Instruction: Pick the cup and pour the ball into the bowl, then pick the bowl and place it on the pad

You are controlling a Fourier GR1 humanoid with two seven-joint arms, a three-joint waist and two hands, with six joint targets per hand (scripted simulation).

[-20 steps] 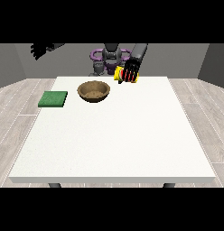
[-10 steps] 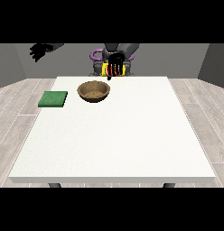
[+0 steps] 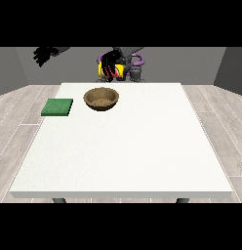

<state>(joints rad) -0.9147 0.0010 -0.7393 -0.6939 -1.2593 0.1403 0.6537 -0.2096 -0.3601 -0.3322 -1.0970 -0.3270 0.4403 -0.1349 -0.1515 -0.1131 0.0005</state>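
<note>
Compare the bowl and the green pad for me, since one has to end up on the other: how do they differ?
The bowl is brown, round and hollow, with raised walls; the pad is green, square-cornered and lies flat. The bowl stands nearer the middle of the table's far edge, the pad close to the edge at the view's left. Both rest on the table, apart from each other, and no hand touches either.

The hand at the view's right [image 3: 110, 65], closed round the yellow cup [image 3: 116, 72], has travelled leftward with it from beside the brown bowl [image 3: 100, 98] to above the bowl's far rim. The hand at the view's left [image 3: 43, 54] has shifted slightly.
</note>
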